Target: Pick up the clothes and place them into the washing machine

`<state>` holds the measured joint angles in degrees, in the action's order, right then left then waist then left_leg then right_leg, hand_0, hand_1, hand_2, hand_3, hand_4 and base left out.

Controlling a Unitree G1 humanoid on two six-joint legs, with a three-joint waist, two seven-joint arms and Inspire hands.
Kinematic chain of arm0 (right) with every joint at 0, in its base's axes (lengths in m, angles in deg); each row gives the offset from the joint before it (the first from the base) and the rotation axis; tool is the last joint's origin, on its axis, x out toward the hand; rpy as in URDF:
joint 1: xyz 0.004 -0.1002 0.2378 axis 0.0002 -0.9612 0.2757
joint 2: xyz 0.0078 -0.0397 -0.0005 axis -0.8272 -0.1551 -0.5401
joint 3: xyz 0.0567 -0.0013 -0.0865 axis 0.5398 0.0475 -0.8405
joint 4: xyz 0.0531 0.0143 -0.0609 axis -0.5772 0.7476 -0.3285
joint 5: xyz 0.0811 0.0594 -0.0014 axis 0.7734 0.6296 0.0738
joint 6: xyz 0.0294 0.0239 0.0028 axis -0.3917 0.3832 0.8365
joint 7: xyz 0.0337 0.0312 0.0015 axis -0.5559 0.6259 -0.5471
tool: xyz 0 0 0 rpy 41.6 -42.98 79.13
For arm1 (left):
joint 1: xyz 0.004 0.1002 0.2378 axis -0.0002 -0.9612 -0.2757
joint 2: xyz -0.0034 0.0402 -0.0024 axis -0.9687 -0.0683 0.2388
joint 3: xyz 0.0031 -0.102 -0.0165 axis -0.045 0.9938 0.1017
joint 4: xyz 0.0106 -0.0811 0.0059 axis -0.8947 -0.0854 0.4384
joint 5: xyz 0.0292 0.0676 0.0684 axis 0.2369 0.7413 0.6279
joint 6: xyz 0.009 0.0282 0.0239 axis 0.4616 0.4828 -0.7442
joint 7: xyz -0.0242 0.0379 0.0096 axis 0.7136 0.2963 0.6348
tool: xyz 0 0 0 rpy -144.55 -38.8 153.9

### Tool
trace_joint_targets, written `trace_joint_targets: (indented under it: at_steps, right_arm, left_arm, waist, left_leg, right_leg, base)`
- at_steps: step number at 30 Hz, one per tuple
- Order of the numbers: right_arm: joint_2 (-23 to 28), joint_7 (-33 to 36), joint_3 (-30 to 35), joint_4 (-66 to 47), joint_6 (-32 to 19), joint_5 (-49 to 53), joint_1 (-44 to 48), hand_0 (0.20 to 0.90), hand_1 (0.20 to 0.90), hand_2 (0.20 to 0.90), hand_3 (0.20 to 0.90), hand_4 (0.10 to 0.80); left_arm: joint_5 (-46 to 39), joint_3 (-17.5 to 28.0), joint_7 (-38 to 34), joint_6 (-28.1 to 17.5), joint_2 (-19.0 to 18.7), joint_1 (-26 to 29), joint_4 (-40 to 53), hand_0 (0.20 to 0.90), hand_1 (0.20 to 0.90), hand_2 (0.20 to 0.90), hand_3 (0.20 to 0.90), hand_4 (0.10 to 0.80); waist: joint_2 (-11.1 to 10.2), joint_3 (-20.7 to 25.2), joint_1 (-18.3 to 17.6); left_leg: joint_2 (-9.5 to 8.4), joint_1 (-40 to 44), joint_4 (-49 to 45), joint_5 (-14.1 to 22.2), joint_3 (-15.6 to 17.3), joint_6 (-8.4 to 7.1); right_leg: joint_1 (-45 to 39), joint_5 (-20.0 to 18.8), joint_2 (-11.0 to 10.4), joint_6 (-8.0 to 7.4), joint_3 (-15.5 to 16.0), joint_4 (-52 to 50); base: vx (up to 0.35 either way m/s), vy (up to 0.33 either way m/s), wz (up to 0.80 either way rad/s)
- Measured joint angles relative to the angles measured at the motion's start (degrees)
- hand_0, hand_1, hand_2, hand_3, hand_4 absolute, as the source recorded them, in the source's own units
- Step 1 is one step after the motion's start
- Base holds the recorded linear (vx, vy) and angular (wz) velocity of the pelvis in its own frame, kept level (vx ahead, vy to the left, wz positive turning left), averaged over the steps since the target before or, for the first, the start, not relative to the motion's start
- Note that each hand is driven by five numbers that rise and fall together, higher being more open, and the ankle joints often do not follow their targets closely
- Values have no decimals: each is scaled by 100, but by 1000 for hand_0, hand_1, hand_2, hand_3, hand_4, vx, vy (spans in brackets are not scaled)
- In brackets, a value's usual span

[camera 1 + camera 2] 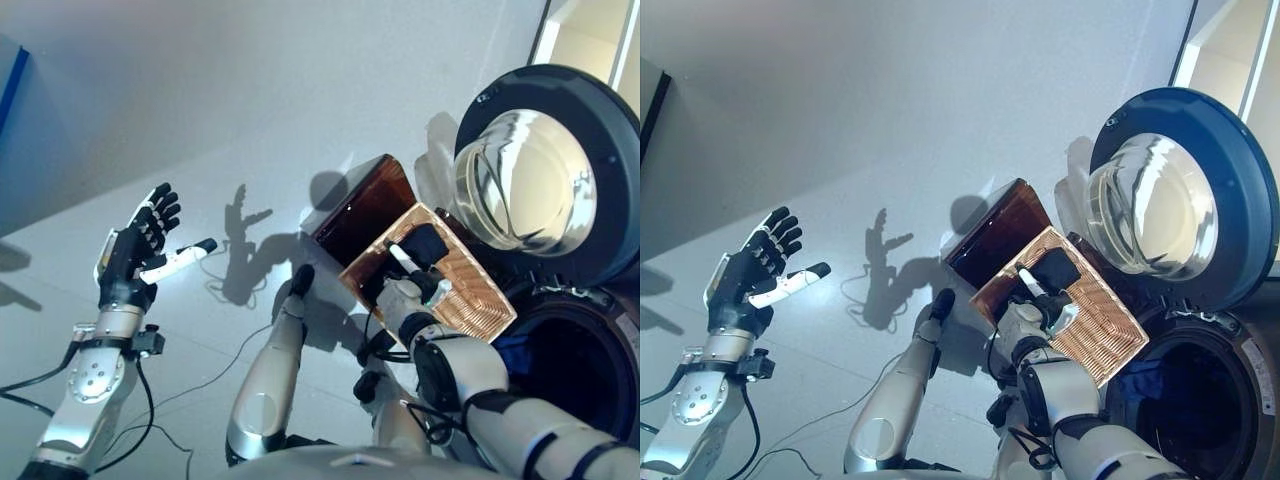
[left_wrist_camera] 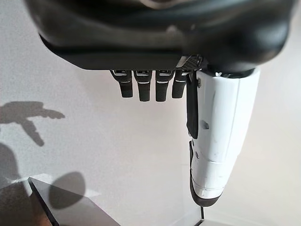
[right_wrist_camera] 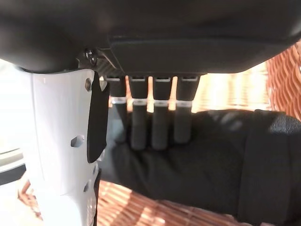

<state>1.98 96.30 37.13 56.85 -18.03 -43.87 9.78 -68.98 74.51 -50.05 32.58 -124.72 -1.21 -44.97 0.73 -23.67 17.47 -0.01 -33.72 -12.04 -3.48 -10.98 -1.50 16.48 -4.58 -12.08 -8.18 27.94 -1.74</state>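
Note:
A black garment point(image 1: 428, 242) lies in a wicker basket point(image 1: 480, 300) on a dark brown stand beside the washing machine. My right hand point(image 1: 405, 297) reaches into the basket. In the right wrist view its straight fingers point(image 3: 160, 127) rest with their tips on the black garment point(image 3: 202, 160), and the white-covered thumb stands apart beside it. The hand is open, with nothing clasped. The washing machine's round door point(image 1: 610, 150) stands swung open, and a blue cloth point(image 1: 520, 355) shows inside the dark drum opening point(image 1: 580, 370). My left hand point(image 1: 130, 255) is raised over the bare floor at the left, open and empty.
The dark brown glossy stand shows at the far side of the basket. A bright doorway point(image 1: 590, 40) lies behind the machine. Grey floor stretches across the left and middle of the view.

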Motion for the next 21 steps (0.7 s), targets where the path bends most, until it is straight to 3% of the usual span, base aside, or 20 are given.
trace_joint_targets:
  at_steps: [10,16,21]
  right_arm:
    - [104,134,12,4,-5,-43,82,900,900,900,900,800]
    - [253,233,46,1,-14,-46,105,900,900,900,900,800]
    - [292,255,44,-25,-132,-53,232,900,900,900,900,800]
  left_arm:
    - [-19,48,2,-116,-39,-61,296,900,900,900,900,800]
    - [-58,75,-7,-121,-102,-48,376,900,900,900,900,800]
    - [-74,76,-65,-131,-126,-29,379,900,900,900,900,800]
  waist:
    - [15,-9,40]
    - [96,-71,17]
    - [182,-151,-137]
  left_leg:
    - [-19,-247,-56,10,-22,-15]
    - [-122,-409,-189,17,-40,-11]
    - [-211,-708,-642,180,-24,205]
  right_leg:
    - [242,7,-26,0,13,-100]
    - [387,42,-143,-40,30,-266]
    - [806,368,-378,-45,-72,-1068]
  base:
    - [0,0,0]
    - [-18,34,4]
    - [-26,68,1]
